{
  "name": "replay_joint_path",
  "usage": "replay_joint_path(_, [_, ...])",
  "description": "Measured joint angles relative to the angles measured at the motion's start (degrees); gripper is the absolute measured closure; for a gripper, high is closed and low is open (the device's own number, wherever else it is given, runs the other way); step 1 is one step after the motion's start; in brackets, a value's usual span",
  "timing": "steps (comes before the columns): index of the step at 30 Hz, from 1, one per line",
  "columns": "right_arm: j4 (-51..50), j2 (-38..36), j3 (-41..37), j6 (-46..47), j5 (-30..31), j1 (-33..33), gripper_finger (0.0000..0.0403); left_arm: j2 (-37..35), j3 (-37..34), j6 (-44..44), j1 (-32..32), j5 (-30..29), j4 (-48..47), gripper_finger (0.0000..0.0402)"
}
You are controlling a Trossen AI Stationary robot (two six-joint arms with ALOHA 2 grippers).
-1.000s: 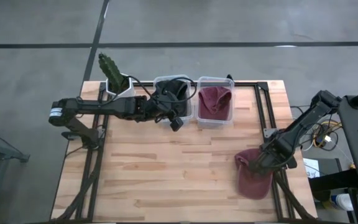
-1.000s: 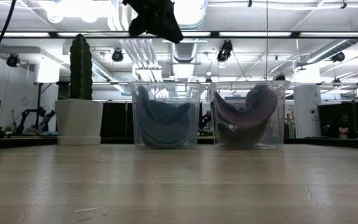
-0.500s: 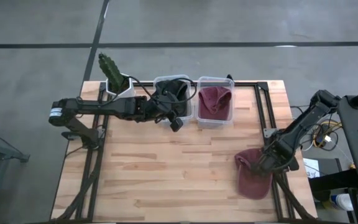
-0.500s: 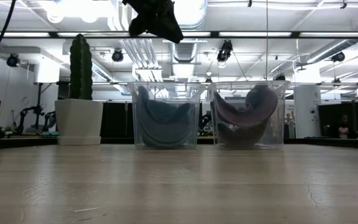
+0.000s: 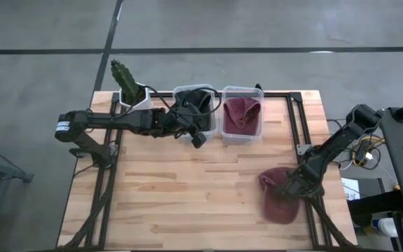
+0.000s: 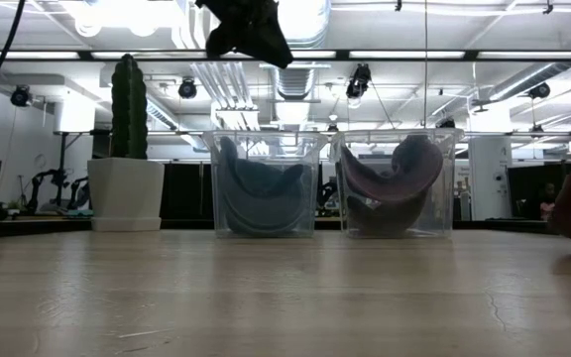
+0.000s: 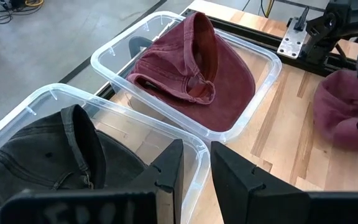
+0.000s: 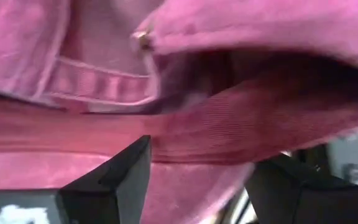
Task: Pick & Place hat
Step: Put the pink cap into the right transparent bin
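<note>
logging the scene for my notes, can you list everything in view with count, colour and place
loose hat: 1, maroon, near right part of the table, at the right claw
binned maroon hat: 1, maroon, inside the right clear bin
dark hat: 1, dark grey, inside the left clear bin
clear bins: 2, transparent, side by side at the table's far edge
cactus: 1, green, in a white pot at the far left corner
table: 1, light wood with a black frame
left claw: 1, black, over the near rim of the left bin, fingers slightly apart, holding nothing
right claw: 1, black, on the loose hat, fingers open around its fabric
</note>
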Motion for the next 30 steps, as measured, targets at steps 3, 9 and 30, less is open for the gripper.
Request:
replay_joint_path(3, [0.75,0.8,0.15,-1.4,2.16,-0.97,0.0179,0.0,-0.01,-0.02,-0.02,-0.01,0.76,0.0328])
replay_joint_path(9, [1.25,0.96,0.13,-4.68,6.45,-2.48,0.0179,0.0,-0.01,-0.07,-0.04,-0.01,2.33,0.0328])
replay_joint_path(30, [2.46,0.92,-0.55,-5.76,12.39,-2.51,0.0316,0.0,-0.01,-0.7,-0.09,0.95,2.28,0.0328])
